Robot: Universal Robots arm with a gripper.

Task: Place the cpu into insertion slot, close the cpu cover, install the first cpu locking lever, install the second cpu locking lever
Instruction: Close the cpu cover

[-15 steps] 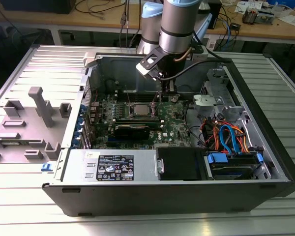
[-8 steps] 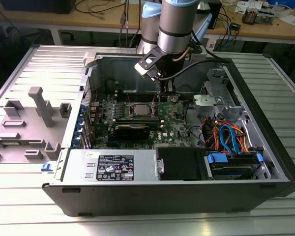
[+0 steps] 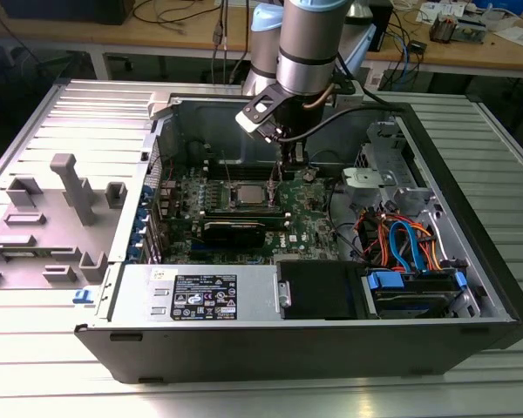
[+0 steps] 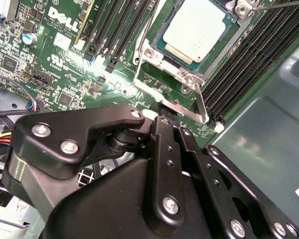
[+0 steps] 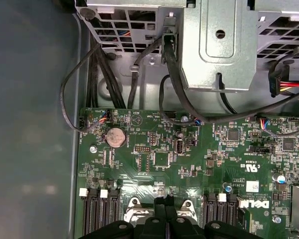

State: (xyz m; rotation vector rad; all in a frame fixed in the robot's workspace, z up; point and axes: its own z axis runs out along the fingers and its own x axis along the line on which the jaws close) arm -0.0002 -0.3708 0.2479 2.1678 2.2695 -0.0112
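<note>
1. The open computer case (image 3: 331, 353) lies on a ribbed metal table (image 3: 35, 366). Inside it, a green circuit board (image 5: 189, 164) carries the insertion slot (image 4: 189, 78).
2. The cpu (image 4: 194, 27) sits in the insertion slot with its silver top up. The cpu cover (image 4: 158, 37) stands raised open on the gripper's side, and the chip lies uncovered.
3. Long black memory slots (image 4: 269, 45) flank the insertion slot on two sides.
4. The gripper (image 4: 170, 119) hangs just beside the insertion slot, at one edge of its rim. Its fingers (image 5: 158, 221) are pressed together with no gap showing; they hold nothing.
5. A thin wire lever (image 4: 281, 4) shows at the corner of the insertion slot away from the gripper.
6. Also in the case, well apart from the insertion slot, are a grey power supply box (image 3: 209, 292) and a metal drive cage (image 3: 385, 161). Orange and blue cables (image 3: 403, 244) are bundled beside the cage.
</note>
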